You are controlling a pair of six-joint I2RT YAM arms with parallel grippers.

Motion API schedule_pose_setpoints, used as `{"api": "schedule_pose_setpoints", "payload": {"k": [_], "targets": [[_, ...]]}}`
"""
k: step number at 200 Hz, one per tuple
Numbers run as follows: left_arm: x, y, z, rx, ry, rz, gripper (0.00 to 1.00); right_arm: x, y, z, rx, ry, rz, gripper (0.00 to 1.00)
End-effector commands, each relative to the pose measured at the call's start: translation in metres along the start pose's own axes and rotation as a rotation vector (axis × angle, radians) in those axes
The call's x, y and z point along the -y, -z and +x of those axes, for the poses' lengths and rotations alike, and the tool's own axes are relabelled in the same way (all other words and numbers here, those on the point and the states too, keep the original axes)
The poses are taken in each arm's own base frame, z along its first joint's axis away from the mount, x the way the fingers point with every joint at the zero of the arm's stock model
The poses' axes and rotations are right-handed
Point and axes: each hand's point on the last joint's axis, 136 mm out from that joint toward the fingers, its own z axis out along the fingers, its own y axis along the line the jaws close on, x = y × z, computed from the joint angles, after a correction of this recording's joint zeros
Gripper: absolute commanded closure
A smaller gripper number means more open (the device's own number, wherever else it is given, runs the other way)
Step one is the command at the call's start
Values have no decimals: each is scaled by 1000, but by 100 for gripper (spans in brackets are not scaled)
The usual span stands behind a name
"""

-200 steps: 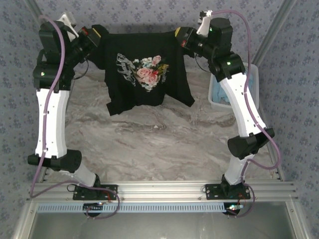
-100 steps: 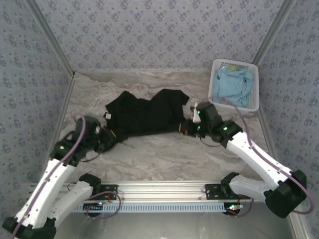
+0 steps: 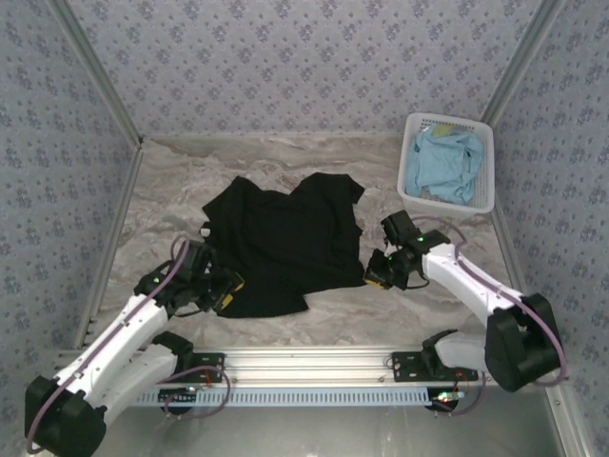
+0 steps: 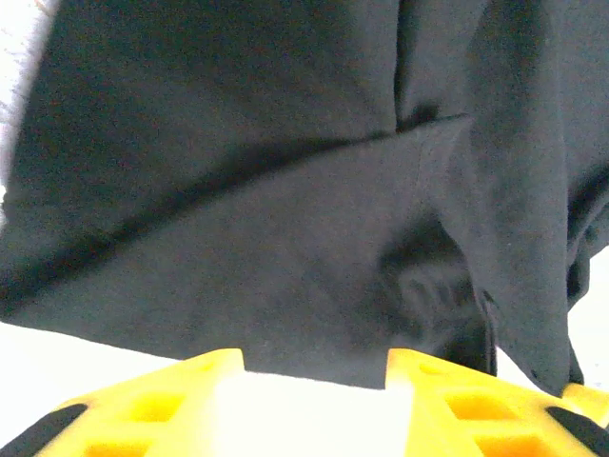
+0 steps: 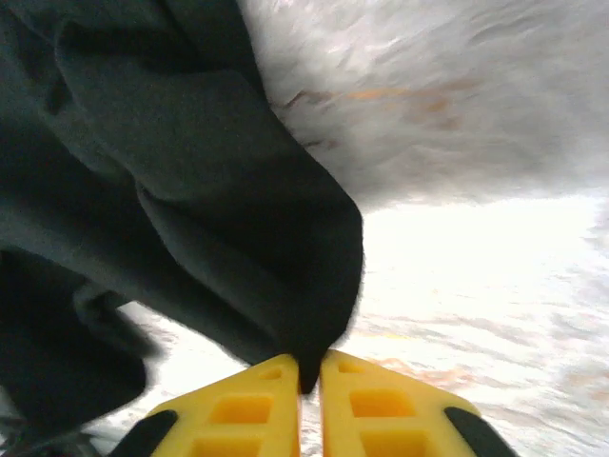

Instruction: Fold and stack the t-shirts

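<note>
The black t-shirt (image 3: 281, 243) lies spread on the marble table with its plain side up, no print showing. My left gripper (image 3: 228, 288) rests at the shirt's near left hem. In the left wrist view that gripper (image 4: 314, 367) stands open, the hem of the black t-shirt (image 4: 285, 190) lying across the gap at its tips. My right gripper (image 3: 374, 277) is at the near right corner. In the right wrist view this gripper (image 5: 309, 367) is shut on a tip of the black t-shirt (image 5: 143, 171). A light blue t-shirt (image 3: 442, 162) sits crumpled in the basket.
The white lattice basket (image 3: 492, 162) stands at the back right, close to the right wall. Patterned walls enclose the table on three sides. Bare marble (image 3: 343, 319) runs between the shirt's near hem and the metal rail at the arm bases.
A second ago both grippers held the black shirt up at the back, print facing me. They have come down and toward me, laying it on the table. The left jaws have parted.
</note>
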Motion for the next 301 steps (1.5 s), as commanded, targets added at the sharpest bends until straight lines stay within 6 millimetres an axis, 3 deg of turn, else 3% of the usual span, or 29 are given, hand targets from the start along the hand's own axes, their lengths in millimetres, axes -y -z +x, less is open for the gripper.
{"api": "schedule_pose_setpoints", "payload": {"k": [1,11,32,46,70,104,135,142,175,243,248,274,301], "targets": [[18,33,-6,49,-35,-4,55,22,46,-7,151,-28,118,84],[21,44,-15,99,-34,-15,56,24,58,-10,201,-36,119,82],[35,48,-36,151,-8,18,56,14,58,-21,237,-44,78,60],[43,33,-49,140,22,23,56,3,48,-31,221,-22,54,58],[47,3,-69,112,9,-72,56,-47,34,-74,276,154,-47,53],[54,-41,-85,45,-21,-151,59,-83,-1,-113,237,348,-25,54],[57,-60,-100,68,-36,-170,59,-82,-40,-122,133,386,-4,56],[59,-64,-102,66,-37,-167,59,-89,-40,-128,137,389,-13,57],[58,-82,-104,41,-40,-184,59,-79,-60,-129,111,357,8,58],[59,-90,-105,23,-70,-209,60,-75,-68,-128,98,335,27,61],[59,-91,-105,23,-73,-211,60,-63,-75,-121,73,326,47,60],[62,-91,-105,26,-86,-203,60,-52,-77,-114,54,321,78,56],[73,-92,-105,31,-121,-164,60,-60,-77,-116,66,331,38,61]]}}
